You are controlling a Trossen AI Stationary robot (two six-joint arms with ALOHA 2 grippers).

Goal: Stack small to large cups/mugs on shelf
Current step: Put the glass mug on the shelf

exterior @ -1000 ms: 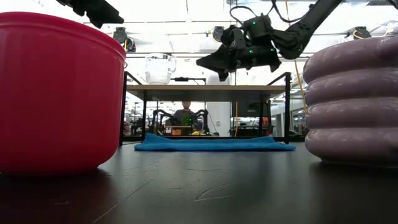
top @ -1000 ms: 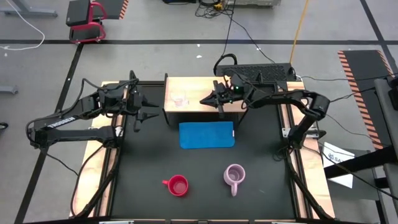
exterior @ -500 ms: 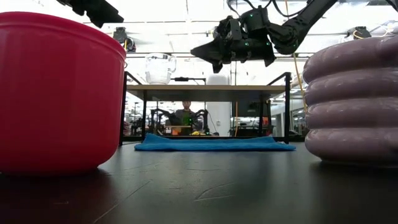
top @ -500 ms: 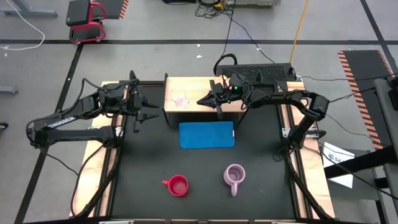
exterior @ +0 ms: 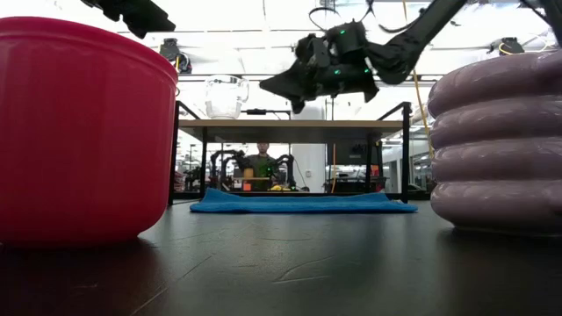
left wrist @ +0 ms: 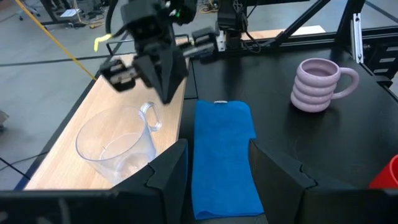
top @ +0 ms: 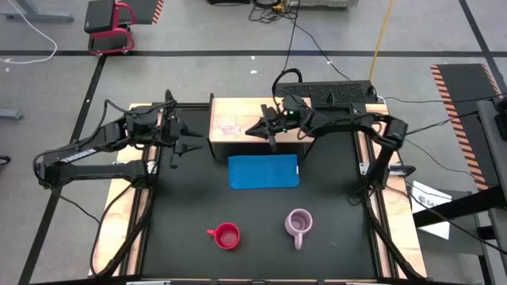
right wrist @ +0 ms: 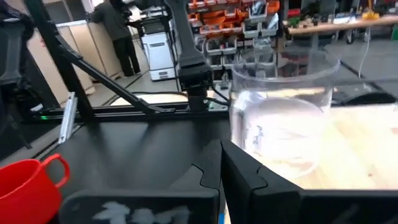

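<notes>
The clear glass cup (top: 230,126) stands upright on its base on the left part of the wooden shelf (top: 247,108); it also shows in the right wrist view (right wrist: 283,112). My right gripper (top: 253,130) hovers shut over the shelf, just right of the glass cup and apart from it (left wrist: 165,94). My left gripper (top: 192,140) is open and empty beside the shelf's left end. The red mug (top: 226,236) and the ribbed lilac mug (top: 299,224) stand upright on the black table near its front edge.
A flat blue mat (top: 264,171) lies on the table in front of the shelf. The shelf's open black metal frames stand at both of its ends. A person (exterior: 260,163) sits in the room beyond the table.
My right gripper has moved along above the shelf toward the table's left edge, closer to the glass cup, staying shut. The cups have kept still.
</notes>
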